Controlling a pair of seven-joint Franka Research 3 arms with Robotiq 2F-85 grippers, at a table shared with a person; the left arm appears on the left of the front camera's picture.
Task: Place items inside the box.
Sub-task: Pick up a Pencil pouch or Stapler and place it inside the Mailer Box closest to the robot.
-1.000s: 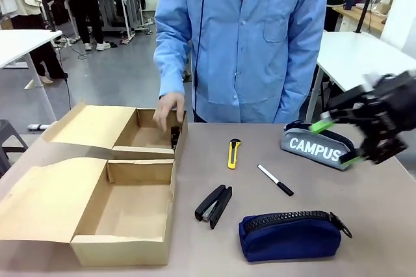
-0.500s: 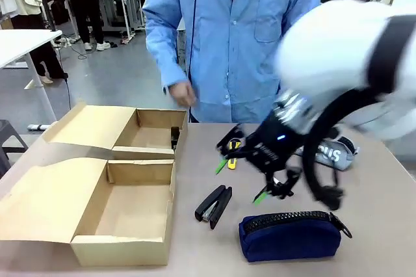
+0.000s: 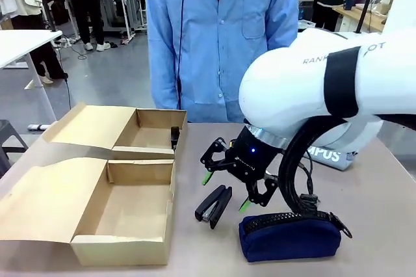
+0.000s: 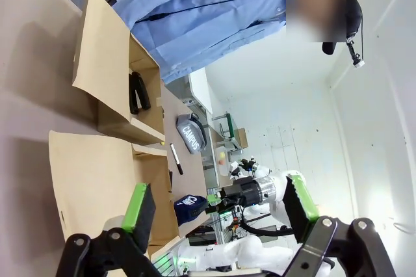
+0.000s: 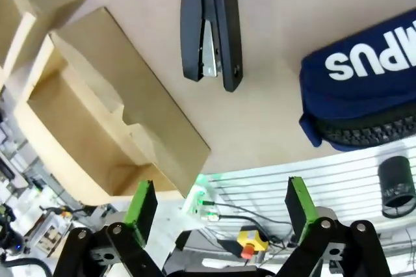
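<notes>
A black stapler (image 3: 213,205) (image 5: 211,26) lies on the table right of the near cardboard box (image 3: 120,251) (image 5: 110,127). Just above it hovers my right gripper (image 3: 226,192) (image 5: 221,202), open and empty. The navy zip pouch (image 3: 289,238) (image 5: 367,88) lies to the right of the stapler. Behind my right arm, part of the grey CAMPUS pouch (image 3: 325,155) (image 4: 190,135) shows. In the left wrist view the black marker pen (image 4: 176,158) lies beside it. My left gripper (image 4: 219,202) is open with nothing in it. From the front, my arm hides the knife.
A second open box (image 3: 144,153) (image 4: 107,62) stands behind the first, with a black stapler-like thing (image 3: 175,137) (image 4: 138,92) inside. A person in a blue coat (image 3: 221,36) stands at the far edge, hands off the table. The boxes' open flaps spread to the left.
My right arm swung from the right, over the CAMPUS pouch, to the middle above the stapler. The person's hand drew back from the far box.
</notes>
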